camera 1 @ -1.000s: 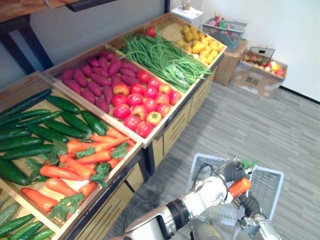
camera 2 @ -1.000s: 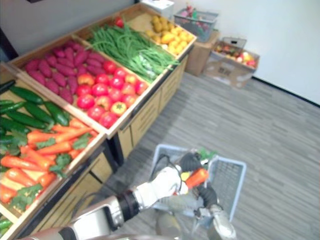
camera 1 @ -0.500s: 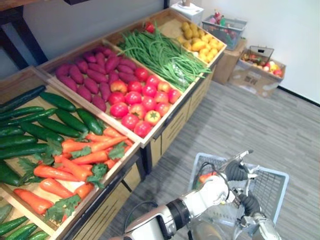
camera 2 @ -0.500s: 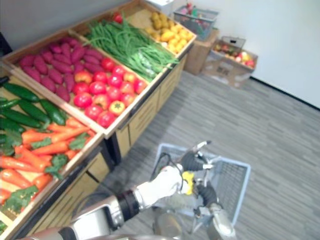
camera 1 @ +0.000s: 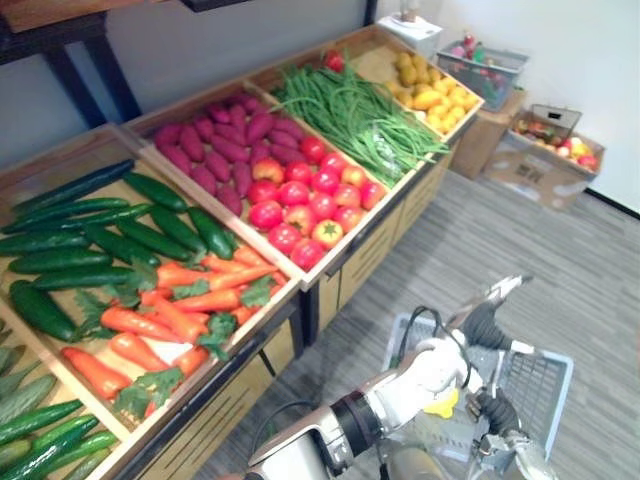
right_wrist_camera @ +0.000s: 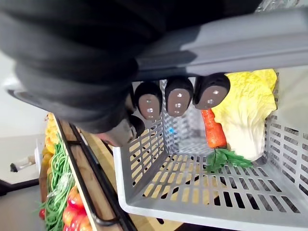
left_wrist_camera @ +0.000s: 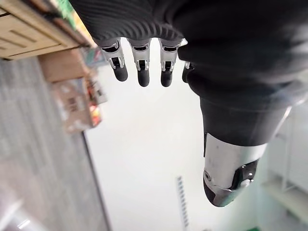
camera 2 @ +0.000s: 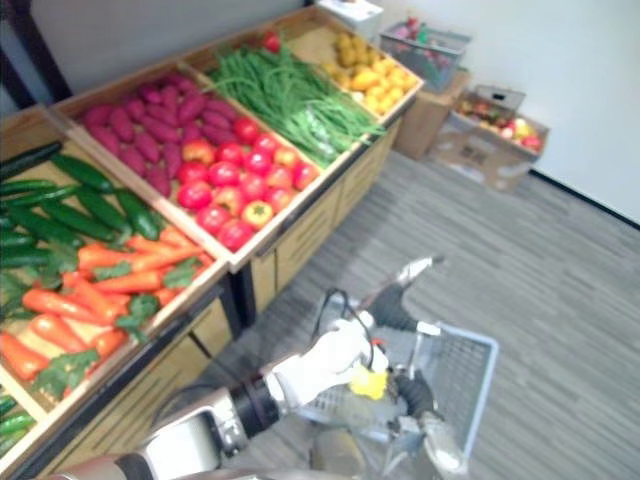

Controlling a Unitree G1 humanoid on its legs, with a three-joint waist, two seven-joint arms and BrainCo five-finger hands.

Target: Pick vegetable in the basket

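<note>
left robot hand (camera 1: 432, 362) hangs over the near left part of the basket (camera 1: 548, 372), just beside its raised handle (right_wrist_camera: 250, 41); its fingers (left_wrist_camera: 142, 67) are straight and slightly parted, the thumb (left_wrist_camera: 230, 172) stands well apart from them, and nothing lies between them, so it is released and empty; whether it brushes the handle cannot be told; right robot hand (right_wrist_camera: 175, 100) is clenched on that handle, its dark fingertips curled round under the grey bar, and it holds the basket by it; the carrot (right_wrist_camera: 213, 129) lies inside the basket, in neither hand's grip, pressed right against a pale yellow cabbage (right_wrist_camera: 248, 110); its green leaves (right_wrist_camera: 224, 159) spread over the slotted grey plastic beside the cabbage's lower edge; in the left eye view the cabbage shows as a yellow patch just beside the right robot hand; to the robot's left stands a long wooden table (camera 1: 372, 243) with drawers in its front and open compartments on top; nearest are cucumbers (camera 1: 100, 240) laid side by side, then a heap of more carrots (camera 1: 165, 310) with leafy tops; the next compartment holds purple sweet potatoes (camera 1: 215, 145) at its back and red tomatoes (camera 1: 310, 195) at its front; past these lie green beans (camera 1: 360, 120) in a long bundle, and yellow fruit (camera 1: 430, 95) at the far end; beyond the table a cardboard box (camera 1: 540, 165) with mixed produce on top sits on the floor by the white wall.
</note>
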